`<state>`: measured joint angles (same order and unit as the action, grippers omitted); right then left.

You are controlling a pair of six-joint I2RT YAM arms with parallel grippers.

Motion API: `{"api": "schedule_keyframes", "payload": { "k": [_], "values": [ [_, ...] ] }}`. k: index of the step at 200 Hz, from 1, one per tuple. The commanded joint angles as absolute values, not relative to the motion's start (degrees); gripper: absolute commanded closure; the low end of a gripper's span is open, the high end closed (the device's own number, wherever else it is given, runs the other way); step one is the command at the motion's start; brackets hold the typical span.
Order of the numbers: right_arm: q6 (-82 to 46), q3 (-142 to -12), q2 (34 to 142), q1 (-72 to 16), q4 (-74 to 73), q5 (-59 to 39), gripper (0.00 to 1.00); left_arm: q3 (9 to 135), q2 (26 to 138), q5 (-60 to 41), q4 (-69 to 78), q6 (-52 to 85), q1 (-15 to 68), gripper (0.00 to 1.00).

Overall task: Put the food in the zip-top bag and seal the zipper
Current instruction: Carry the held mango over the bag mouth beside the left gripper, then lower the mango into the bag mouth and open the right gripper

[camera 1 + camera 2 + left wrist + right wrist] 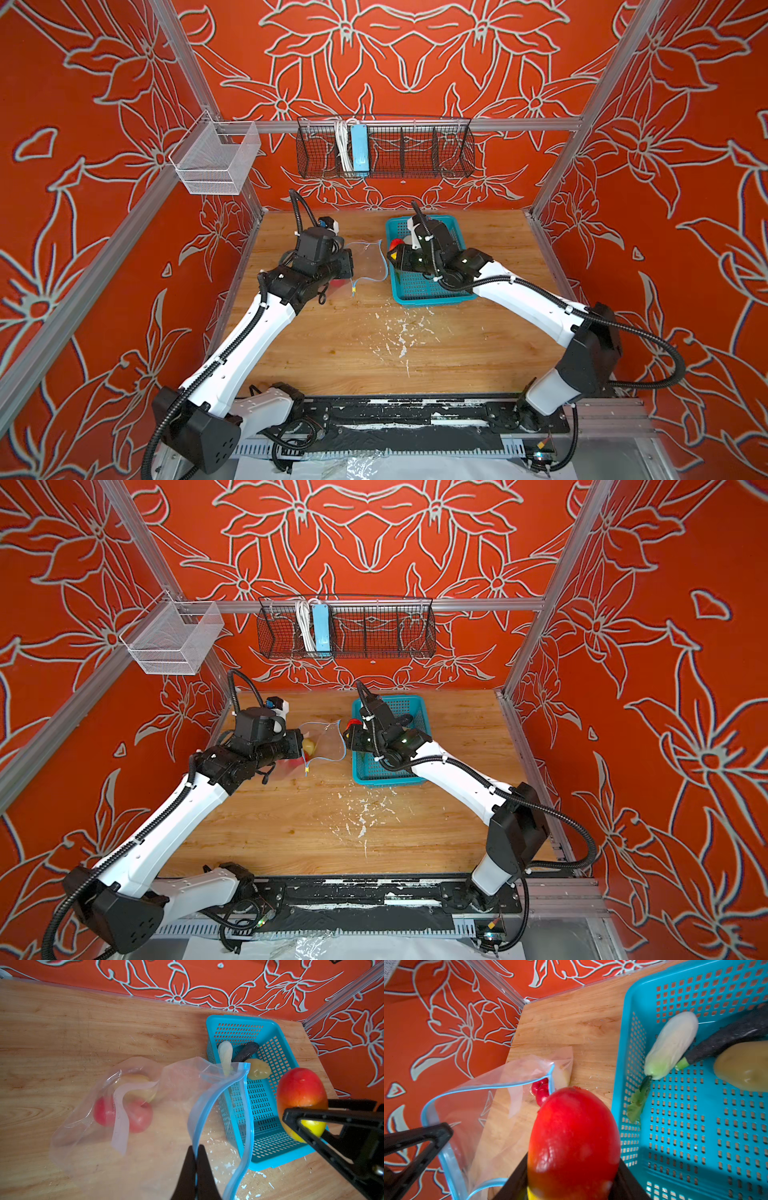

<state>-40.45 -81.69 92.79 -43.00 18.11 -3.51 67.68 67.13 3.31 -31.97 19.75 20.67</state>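
Mid-frame, your right gripper (395, 251) clamps the red-yellow fruit (397, 242), long axis across its fingers (332, 1115), red end toward the back of the table; left gripper (195, 1148) pinches the zipper (209, 1103).

Probably a robotics lab cell: aluminium frame (519, 124), red floral backdrop (415, 50), left arm (241, 353) and right arm (536, 307) mounted at a wooden table (332, 353).

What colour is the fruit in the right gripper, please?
The fruit is red fading to yellow; the left wrist view shows it best.
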Motion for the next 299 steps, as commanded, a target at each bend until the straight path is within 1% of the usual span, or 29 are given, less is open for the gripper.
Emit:
{"api": "schedule_keyframes", "payload": {
  "k": [1, 110, 241, 250, 269, 279, 292, 299],
  "values": [
    [-40.2, -84.4, 94.4, -44.5, 17.1, -4.3, 0.67, 67.2, 67.0, 3.7, -31.1, 20.0, 20.5, 1.00],
    [-39.9, -91.9, 101.0, -49.7, 17.0, -5.7, 0.67, 67.2, 66.9, 3.7, -31.1, 20.0, 20.5, 1.00],
    [-40.0, -97.2, 106.9, -52.6, 17.7, -5.9, 0.67, 67.3, 66.7, 3.6, -31.2, 20.0, 20.5, 1.00],
    [-40.0, -97.4, 107.4, -52.6, 18.3, -5.7, 0.65, 67.3, 66.6, 3.6, -31.2, 20.0, 20.5, 1.00],
    [-39.8, -98.2, 107.9, -52.6, 19.5, -5.7, 0.48, 67.2, 66.6, 3.6, -31.1, 20.0, 20.5, 1.00],
    [-39.6, -98.5, 107.8, -52.6, 20.0, -5.4, 0.43, 67.2, 66.5, 3.6, -31.1, 20.0, 20.5, 1.00],
    [-39.3, -98.7, 107.5, -52.6, 20.1, -5.2, 0.41, 67.2, 66.5, 3.6, -31.1, 20.0, 20.5, 1.00],
    [-39.1, -98.7, 107.4, -52.6, 20.2, -5.0, 0.37, 67.2, 66.5, 3.6, -31.2, 20.0, 20.5, 1.00]
  ]
}}
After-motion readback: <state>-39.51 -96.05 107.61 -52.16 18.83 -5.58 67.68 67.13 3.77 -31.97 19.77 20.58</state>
